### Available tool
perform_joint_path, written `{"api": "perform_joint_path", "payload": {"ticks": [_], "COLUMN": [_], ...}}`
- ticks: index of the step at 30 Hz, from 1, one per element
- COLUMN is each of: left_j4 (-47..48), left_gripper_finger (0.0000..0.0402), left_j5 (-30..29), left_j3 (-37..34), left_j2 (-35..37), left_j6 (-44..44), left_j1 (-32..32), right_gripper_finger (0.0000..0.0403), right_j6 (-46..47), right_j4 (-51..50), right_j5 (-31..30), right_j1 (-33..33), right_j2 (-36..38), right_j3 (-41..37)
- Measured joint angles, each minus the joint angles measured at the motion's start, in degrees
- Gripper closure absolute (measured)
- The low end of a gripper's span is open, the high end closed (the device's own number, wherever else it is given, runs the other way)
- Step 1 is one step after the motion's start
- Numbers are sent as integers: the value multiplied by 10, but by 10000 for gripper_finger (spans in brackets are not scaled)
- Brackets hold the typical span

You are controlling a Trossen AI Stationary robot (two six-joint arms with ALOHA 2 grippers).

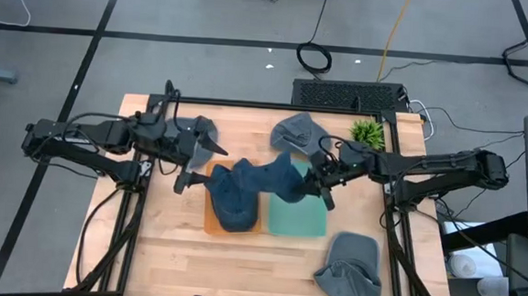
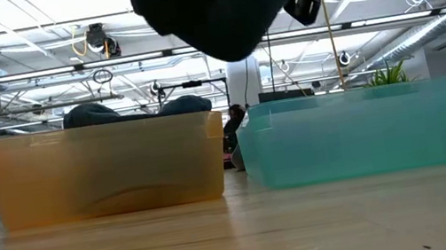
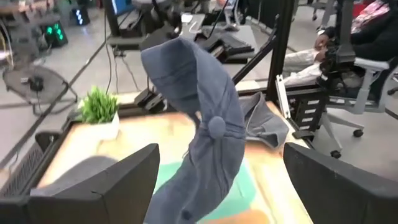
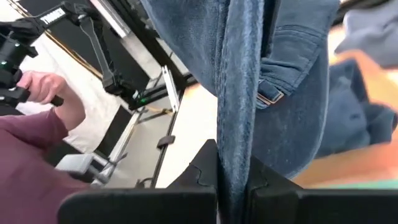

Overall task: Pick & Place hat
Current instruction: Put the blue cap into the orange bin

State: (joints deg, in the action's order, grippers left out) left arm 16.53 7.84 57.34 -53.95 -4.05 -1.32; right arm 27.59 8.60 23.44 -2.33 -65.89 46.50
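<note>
Clamped in my right jaws (image 4: 233, 186), the blue hat (image 1: 285, 179) should clear the green bin's (image 1: 294, 220) rim before release; left jaws (image 1: 188, 166) stand apart.

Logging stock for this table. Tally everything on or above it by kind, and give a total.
Dark blue denim caps: 2, one gripped by the right end effector
Grey fabric caps: 3
Translucent plastic bins: 2, orange and teal
Small green potted plant: 1
Total: 8
</note>
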Motion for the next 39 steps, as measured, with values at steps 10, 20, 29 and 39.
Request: {"api": "perform_joint_path", "payload": {"ticks": [10, 20, 29, 39], "left_j4": [13, -29, -71, -91], "left_gripper_finger": [50, 50, 50, 50], "left_j5": [-9, -19, 1, 3], "left_j3": [0, 0, 0, 0], "left_j2": [0, -50, -89, -116], "left_j6": [58, 59, 57, 72], "left_j1": [0, 0, 0, -16], "right_gripper_finger": [403, 403, 403, 403], "right_j6": [33, 32, 31, 28], "right_j4": [-6, -3, -3, -3], "right_j5": [34, 37, 38, 39], "right_j1": [0, 0, 0, 0], "right_j2": [0, 0, 0, 0], "right_j3": [0, 0, 0, 0]}}
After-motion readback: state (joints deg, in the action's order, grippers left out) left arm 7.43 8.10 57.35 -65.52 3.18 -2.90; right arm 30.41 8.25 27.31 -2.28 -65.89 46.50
